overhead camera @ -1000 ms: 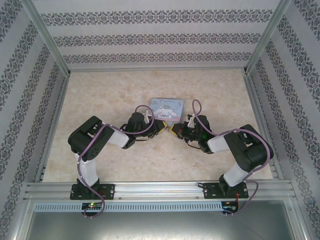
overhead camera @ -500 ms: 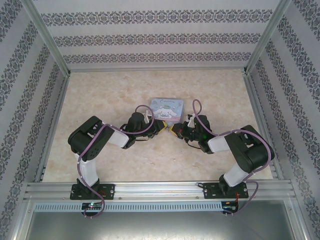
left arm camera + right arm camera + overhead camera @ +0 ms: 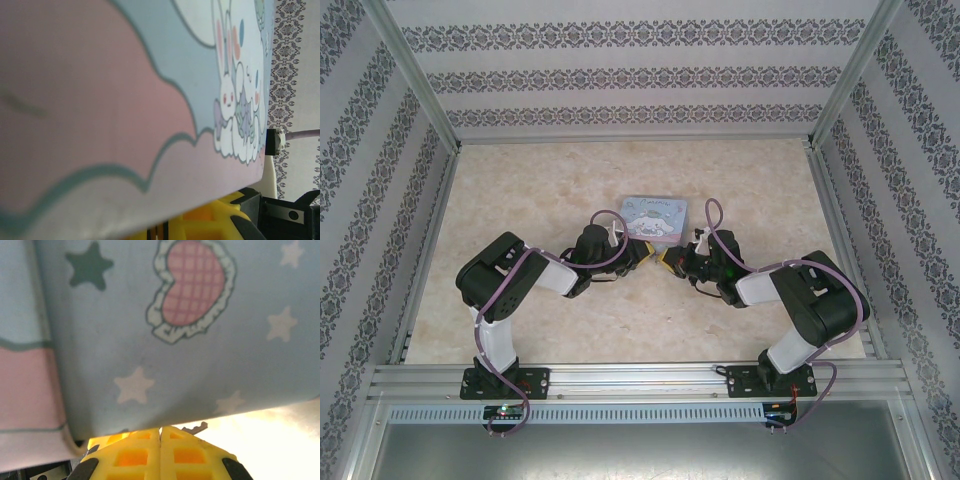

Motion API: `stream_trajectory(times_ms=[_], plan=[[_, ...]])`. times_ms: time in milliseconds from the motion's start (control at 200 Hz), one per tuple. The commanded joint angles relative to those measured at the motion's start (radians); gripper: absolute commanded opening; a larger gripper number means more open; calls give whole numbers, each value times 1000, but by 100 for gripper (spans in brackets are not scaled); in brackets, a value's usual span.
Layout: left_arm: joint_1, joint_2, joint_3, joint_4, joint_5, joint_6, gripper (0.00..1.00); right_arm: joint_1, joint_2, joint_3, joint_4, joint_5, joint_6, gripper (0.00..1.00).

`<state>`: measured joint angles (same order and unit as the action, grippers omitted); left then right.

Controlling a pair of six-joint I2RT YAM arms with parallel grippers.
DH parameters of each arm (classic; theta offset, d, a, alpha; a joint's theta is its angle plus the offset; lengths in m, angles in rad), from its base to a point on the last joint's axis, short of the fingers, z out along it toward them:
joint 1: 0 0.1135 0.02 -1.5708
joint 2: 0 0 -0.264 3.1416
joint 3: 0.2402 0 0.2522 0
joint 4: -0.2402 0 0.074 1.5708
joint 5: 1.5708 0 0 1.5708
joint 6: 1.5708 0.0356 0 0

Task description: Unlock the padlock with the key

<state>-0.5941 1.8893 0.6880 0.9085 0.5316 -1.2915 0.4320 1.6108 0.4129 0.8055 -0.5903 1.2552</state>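
The pale-blue cartoon tin [image 3: 655, 215] lies mid-table, and both grippers meet at its near edge. My left gripper [image 3: 647, 250] comes in from the left and my right gripper [image 3: 667, 262] from the right, tips almost touching. In the right wrist view the yellow fingers [image 3: 130, 457] are pressed together under the tin's side [image 3: 175, 365], and the toothed tip of the dark key [image 3: 196, 428] juts out beyond them. In the left wrist view the tin's pink side [image 3: 125, 100] looms very close, with my left gripper [image 3: 162, 231] squeezed nearly together at the bottom edge. The padlock is hidden.
Beige marbled tabletop [image 3: 540, 190] stretches around the tin, fenced by patterned walls and an aluminium frame [image 3: 640, 380] at the near edge. Part of the right arm's black body and cable [image 3: 295, 215] sits at the right in the left wrist view.
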Motion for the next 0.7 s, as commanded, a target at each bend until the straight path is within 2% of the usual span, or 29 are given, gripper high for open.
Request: stream_trajectory(times_ms=[0, 694], plan=[[2, -5, 23, 33, 31, -13, 0, 17, -5, 29, 57, -23, 6, 0], [0, -10, 11, 115, 50, -73, 0, -50, 93, 43, 125, -19, 26, 0]])
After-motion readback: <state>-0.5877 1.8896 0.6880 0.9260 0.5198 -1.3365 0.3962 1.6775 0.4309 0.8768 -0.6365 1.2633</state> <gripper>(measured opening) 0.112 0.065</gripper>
